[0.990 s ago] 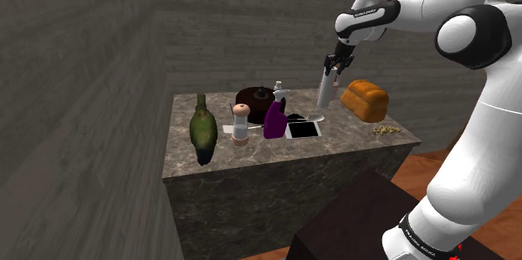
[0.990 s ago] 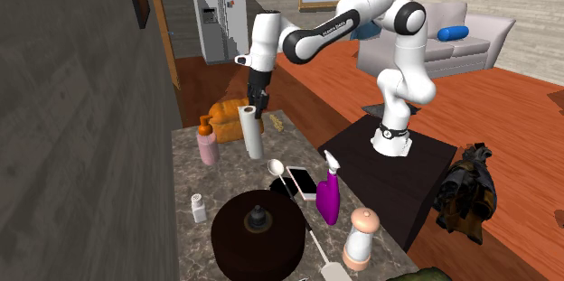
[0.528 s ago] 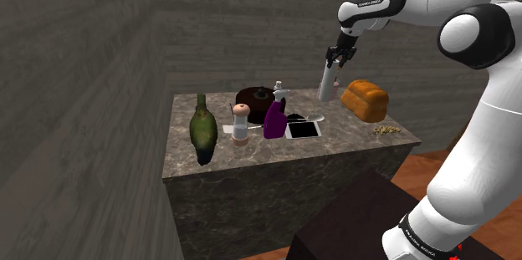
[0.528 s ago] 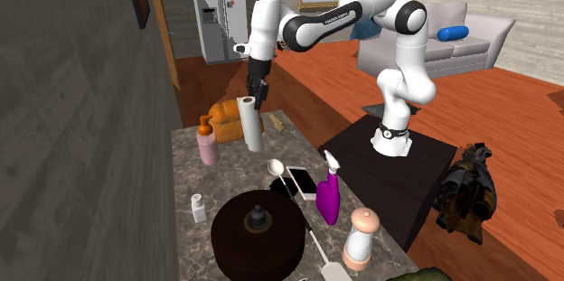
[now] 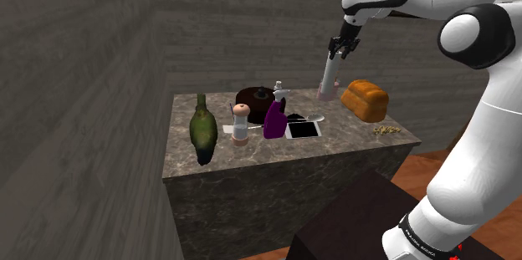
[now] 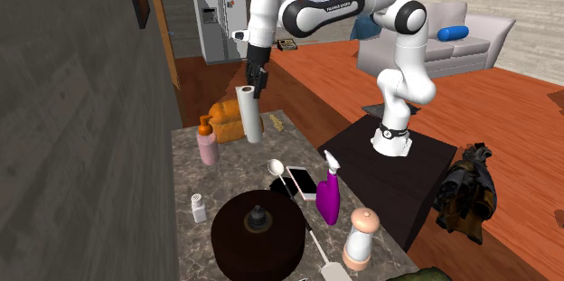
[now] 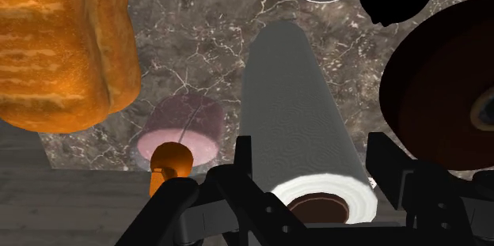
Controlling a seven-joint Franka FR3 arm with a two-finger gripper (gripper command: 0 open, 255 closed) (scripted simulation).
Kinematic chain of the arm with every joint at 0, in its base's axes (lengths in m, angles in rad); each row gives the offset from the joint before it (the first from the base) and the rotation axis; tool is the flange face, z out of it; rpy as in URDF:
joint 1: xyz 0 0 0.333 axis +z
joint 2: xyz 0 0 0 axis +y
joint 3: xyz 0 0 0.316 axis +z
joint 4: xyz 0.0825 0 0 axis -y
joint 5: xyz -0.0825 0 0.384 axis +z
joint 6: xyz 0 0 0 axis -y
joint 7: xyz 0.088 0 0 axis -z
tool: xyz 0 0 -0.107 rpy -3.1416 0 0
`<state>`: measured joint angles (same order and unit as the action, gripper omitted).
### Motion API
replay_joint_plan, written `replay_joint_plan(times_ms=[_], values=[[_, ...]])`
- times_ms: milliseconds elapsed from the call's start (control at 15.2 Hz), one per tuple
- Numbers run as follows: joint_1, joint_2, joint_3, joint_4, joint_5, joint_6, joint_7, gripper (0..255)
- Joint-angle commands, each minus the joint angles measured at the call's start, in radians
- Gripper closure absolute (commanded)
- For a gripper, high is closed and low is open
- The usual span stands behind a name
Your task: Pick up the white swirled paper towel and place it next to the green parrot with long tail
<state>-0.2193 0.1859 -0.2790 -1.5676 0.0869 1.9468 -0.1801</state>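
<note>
Risen since a second ago, the roll point(image 5: 328, 79) hangs tilted in the gripper point(image 5: 338, 47). In the shoulder view it is above the counter's point(image 5: 255, 151) far right part, just left of the bread point(image 5: 368, 98). The parrot point(image 5: 202, 129) lies well apart, near that view's left. In the second exterior view the roll point(image 6: 249, 114) is clear of the counter, near the bread point(image 6: 224, 118) and a pink bottle point(image 6: 207, 148). In the wrist view both fingers point(image 7: 241, 159) clasp the roll's point(image 7: 297, 126) upper end, with bottle and bread beyond.
</note>
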Motion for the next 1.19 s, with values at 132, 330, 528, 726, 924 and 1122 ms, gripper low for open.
replay_joint_plan(times_ms=[132, 330, 528, 726, 924, 1122], values=[[-0.002, 0.002, -0.001, 0.056, 0.000, -0.055, 0.002, 255], [-0.004, 0.009, -0.002, 0.106, 0.001, -0.098, 0.003, 255], [-0.007, 0.018, -0.003, 0.159, 0.003, -0.142, 0.003, 255], [-0.011, 0.030, -0.004, 0.217, 0.007, -0.188, 0.003, 255], [-0.016, 0.046, -0.005, 0.280, 0.012, -0.236, 0.003, 255], [-0.023, 0.067, -0.006, 0.350, 0.018, -0.286, 0.002, 255]])
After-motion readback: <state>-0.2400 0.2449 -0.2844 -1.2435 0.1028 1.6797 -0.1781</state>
